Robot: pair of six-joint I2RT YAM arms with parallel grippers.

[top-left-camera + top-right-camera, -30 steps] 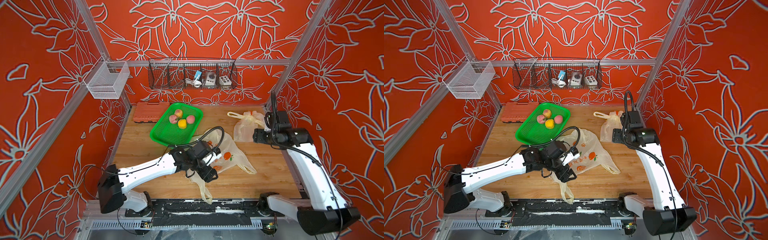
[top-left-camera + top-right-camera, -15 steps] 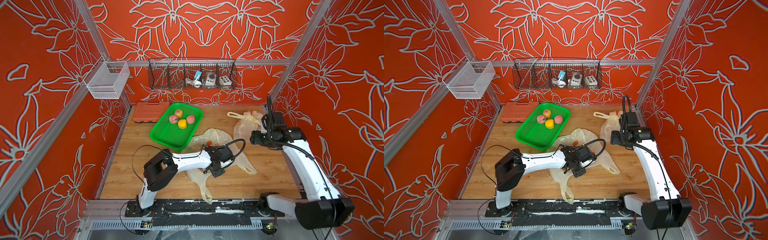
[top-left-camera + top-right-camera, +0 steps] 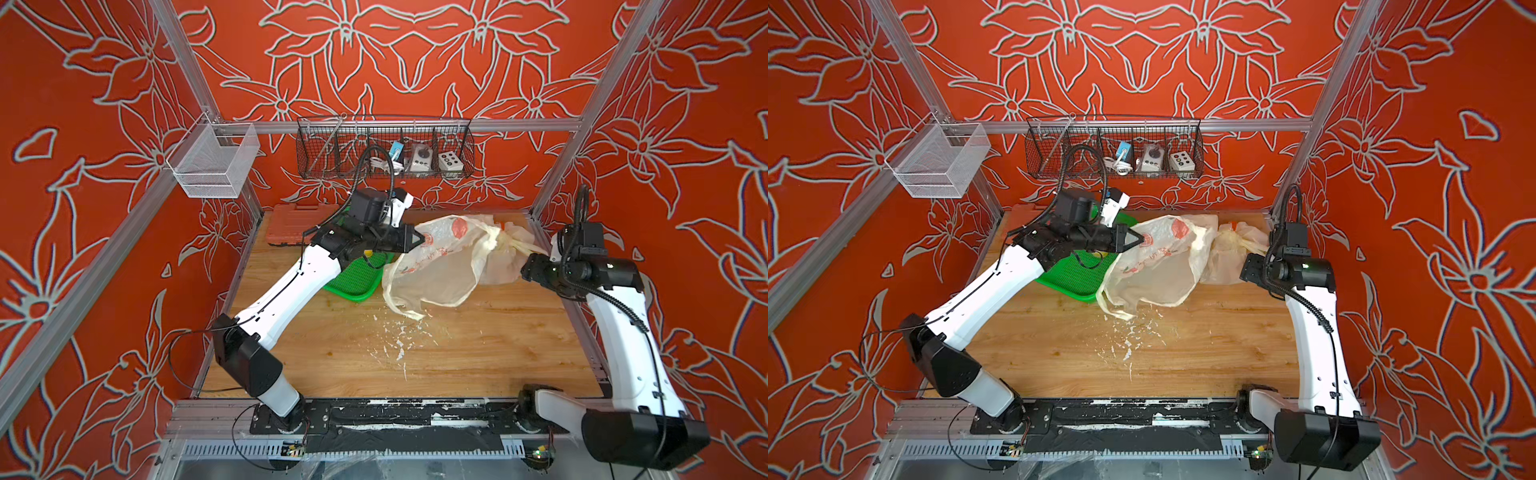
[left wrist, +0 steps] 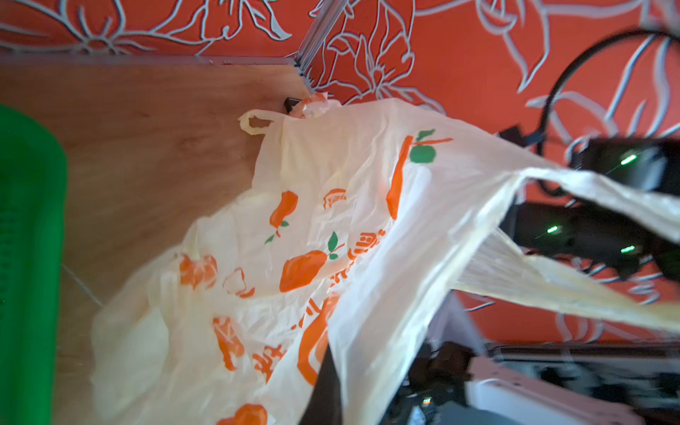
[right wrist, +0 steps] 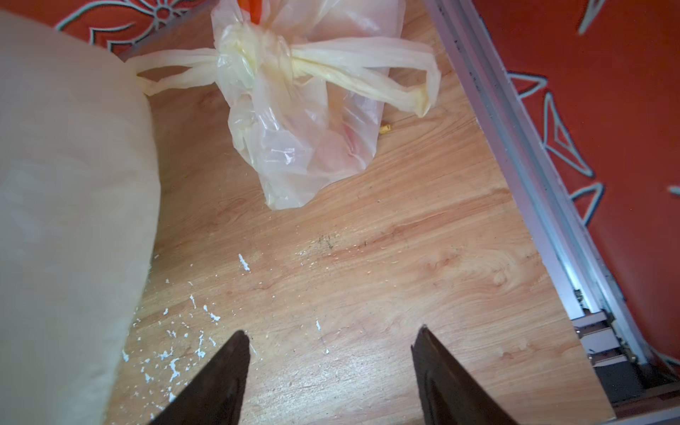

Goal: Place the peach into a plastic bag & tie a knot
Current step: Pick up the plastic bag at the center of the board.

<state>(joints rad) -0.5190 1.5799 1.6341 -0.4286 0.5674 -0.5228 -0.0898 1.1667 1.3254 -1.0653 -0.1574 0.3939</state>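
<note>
The plastic bag (image 3: pixel 436 270), pale yellow with orange fruit prints, hangs in the air with its bottom brushing the wooden table. My left gripper (image 3: pixel 417 240) is shut on the bag's upper edge, raised over the green tray (image 3: pixel 357 286). In the left wrist view the bag (image 4: pixel 331 220) drapes over one dark finger (image 4: pixel 323 386). The peach is hidden behind my left arm. My right gripper (image 3: pixel 524 270) stands open at the right side, just right of the hanging bag. In the right wrist view it (image 5: pixel 331 335) holds nothing and hovers over bare wood.
A second, knotted bag (image 5: pixel 294 121) lies at the back right corner, beside my right gripper. An orange case (image 3: pixel 291 224) lies left of the tray. A wire basket (image 3: pixel 384 149) and a mesh bin (image 3: pixel 212 166) hang on the frame. White flecks (image 3: pixel 395 340) dot the table's middle.
My left gripper closed on the bag, then rose and swung back over the tray, lifting the bag off the table. The right arm shifted only slightly.
</note>
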